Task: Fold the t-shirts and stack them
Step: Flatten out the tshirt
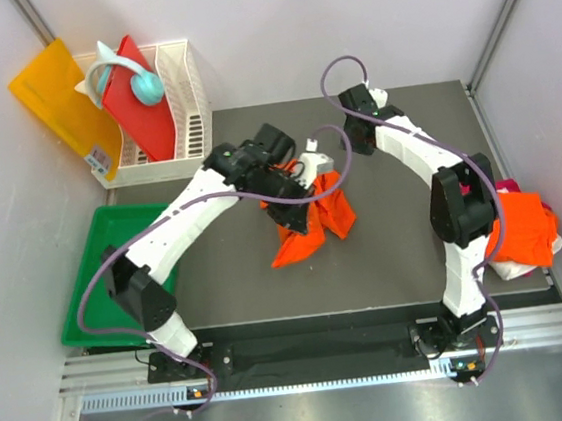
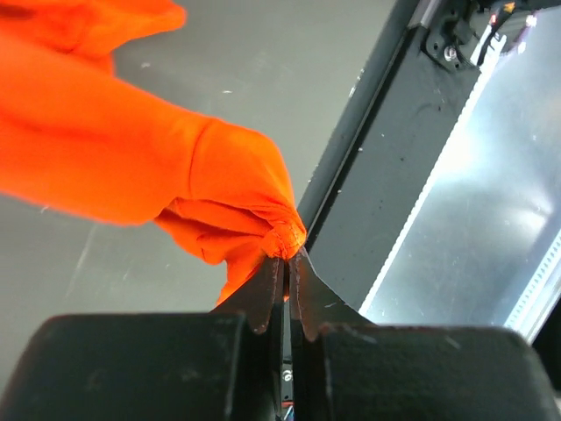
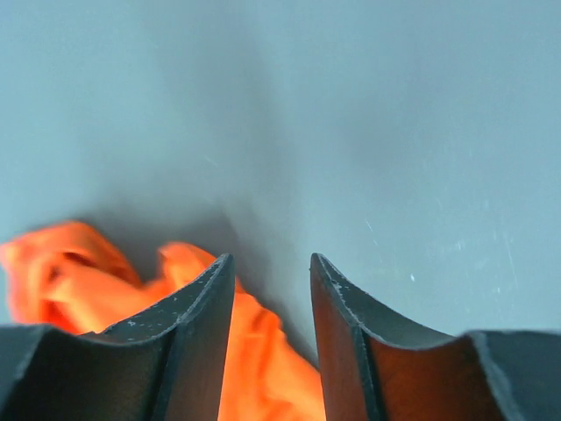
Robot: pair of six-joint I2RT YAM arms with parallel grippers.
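A bright orange t-shirt [image 1: 308, 230] lies bunched in the middle of the dark table. My left gripper [image 2: 287, 254] is shut on a small fold of this t-shirt [image 2: 175, 167], and the cloth hangs away to the left of the tips. From above, the left gripper [image 1: 303, 206] sits over the top of the heap. My right gripper [image 3: 272, 260] is open just behind the heap, its jaws apart with orange cloth [image 3: 254, 360] low between them, not pinched. In the top view the right gripper [image 1: 318, 158] is at the shirt's far edge. More t-shirts [image 1: 520, 229], orange over a magenta-pink one [image 1: 508, 187], are piled at the table's right edge.
A white rack [image 1: 187, 100] at the back left holds a red board [image 1: 142, 109] and a teal object [image 1: 142, 82]. A yellow-orange sheet [image 1: 56, 98] leans beside it. A green tray [image 1: 113, 238] lies at the left. A metal rail [image 2: 491, 202] runs along the near edge.
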